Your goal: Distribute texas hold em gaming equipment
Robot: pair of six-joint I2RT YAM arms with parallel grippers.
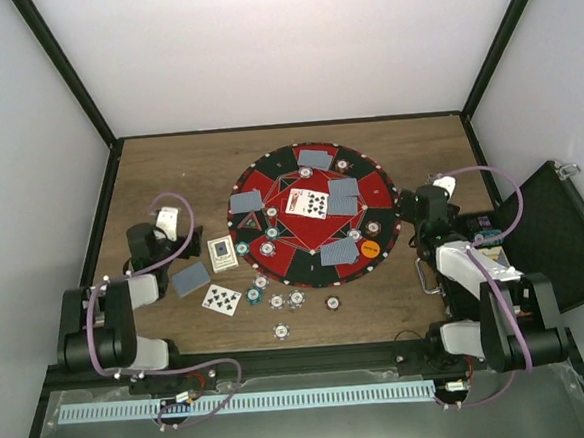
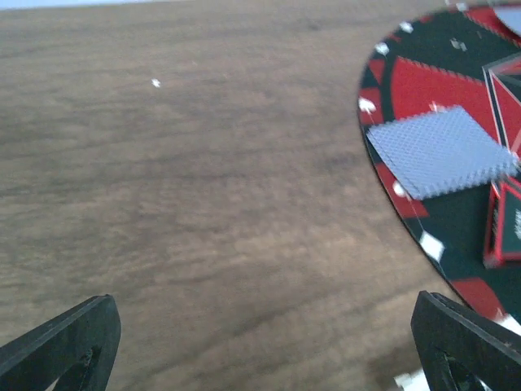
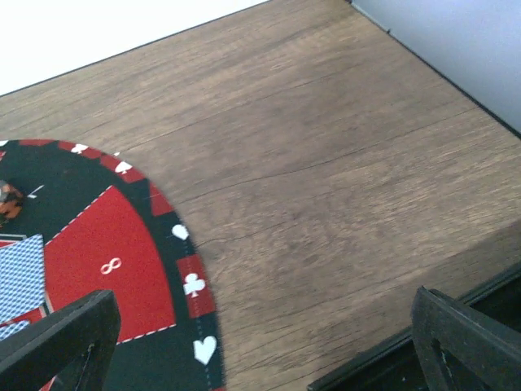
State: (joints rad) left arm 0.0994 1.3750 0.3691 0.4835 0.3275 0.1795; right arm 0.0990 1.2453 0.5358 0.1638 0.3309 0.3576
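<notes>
Grey-blue-backed cards (image 1: 246, 201) lie round the red-and-black mat (image 1: 278, 166), with a face-up card (image 1: 308, 204) in its middle, an orange button (image 1: 370, 247) and striped chips (image 1: 267, 249). Off the mat at the front lie a card deck (image 1: 222, 253), a face-down card (image 1: 190, 279), a face-up card (image 1: 221, 299) and several loose chips (image 1: 277, 301). My left gripper (image 1: 193, 238) (image 2: 264, 358) is open and empty over bare wood left of the mat; a card (image 2: 444, 151) shows ahead. My right gripper (image 1: 409, 209) (image 3: 264, 350) is open and empty at the mat's right edge.
An open black case (image 1: 553, 231) stands at the right; its edge (image 3: 391, 366) shows under my right gripper. Black frame posts and white walls border the wooden table (image 1: 168, 167). The mat's rim (image 3: 194, 285) runs beside the right gripper.
</notes>
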